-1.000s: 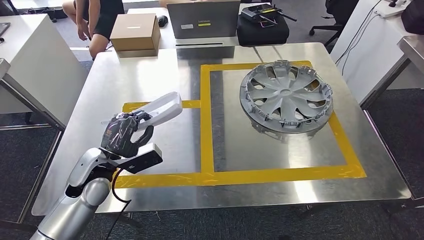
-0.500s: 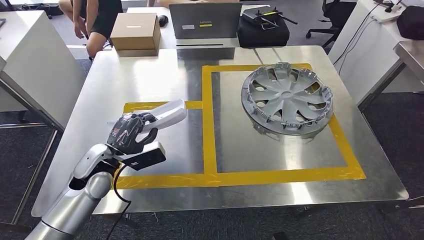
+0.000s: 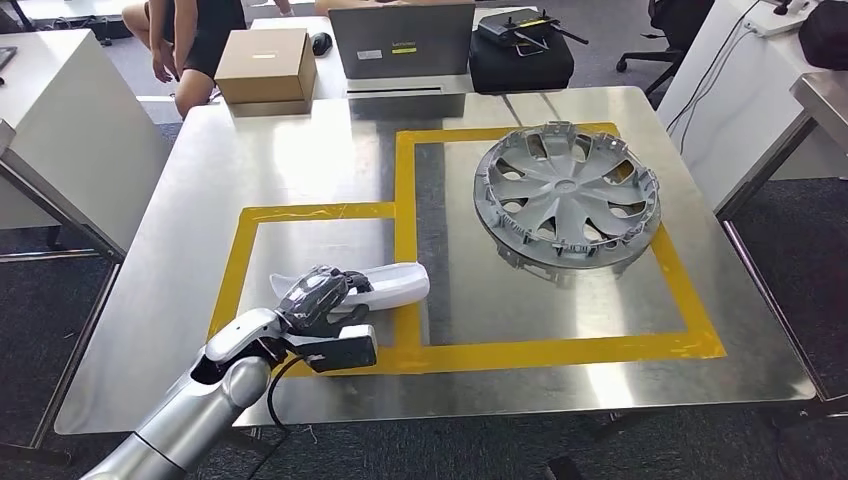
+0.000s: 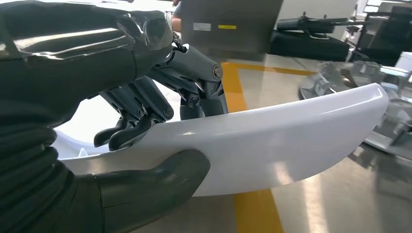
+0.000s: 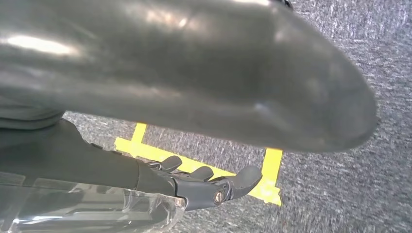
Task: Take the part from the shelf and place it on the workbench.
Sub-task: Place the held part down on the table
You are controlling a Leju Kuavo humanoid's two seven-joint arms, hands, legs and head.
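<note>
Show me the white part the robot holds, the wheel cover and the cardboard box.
white part (image 3: 395,283), head view, its free end.
wheel cover (image 3: 565,190), head view, its hub.
cardboard box (image 3: 264,55), head view, its top face.

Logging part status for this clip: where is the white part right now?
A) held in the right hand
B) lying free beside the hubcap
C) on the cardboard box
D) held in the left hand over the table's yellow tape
D: the left hand grips the white part, thumb below and fingers above, over the yellow tape.
</note>
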